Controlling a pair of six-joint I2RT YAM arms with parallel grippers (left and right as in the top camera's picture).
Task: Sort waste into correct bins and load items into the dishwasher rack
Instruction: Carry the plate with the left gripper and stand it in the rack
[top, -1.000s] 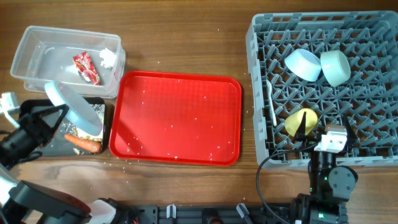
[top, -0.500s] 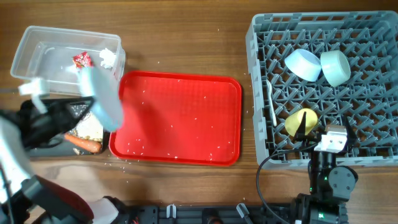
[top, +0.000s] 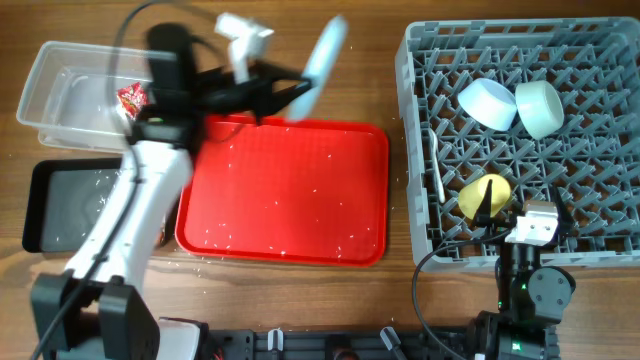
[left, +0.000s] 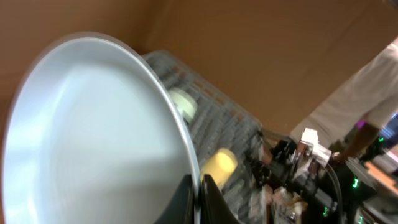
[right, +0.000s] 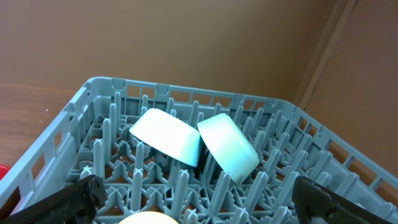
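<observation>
Above the far edge of the flat red serving tray (top: 290, 200), the left gripper (top: 292, 90) holds the pale blue round plate (top: 326, 50) clear of the table. The plate is tilted nearly on edge and blurred. In the left wrist view, the fingers (left: 206, 198) are clamped on the plate's rim.

The right gripper (right: 196, 186) sits at the near side of the large square grey plastic dishwasher rack (top: 600, 50), with its fingers spread wide and nothing between them. The yellow-green cup (top: 485, 195) lies in the rack just beside it. The small pale blue bowl (top: 487, 103) and the pale mint-green bowl (top: 538, 107) rest side by side, touching, near the rack's far side. The white plastic spoon (top: 437, 172) lies along the rack's left edge.

The crumpled red printed wrapper (top: 132, 97) lies in the clear rectangular plastic tub (top: 50, 90). The shallow black rectangular tray (top: 60, 205) lies just in front of the tub.
</observation>
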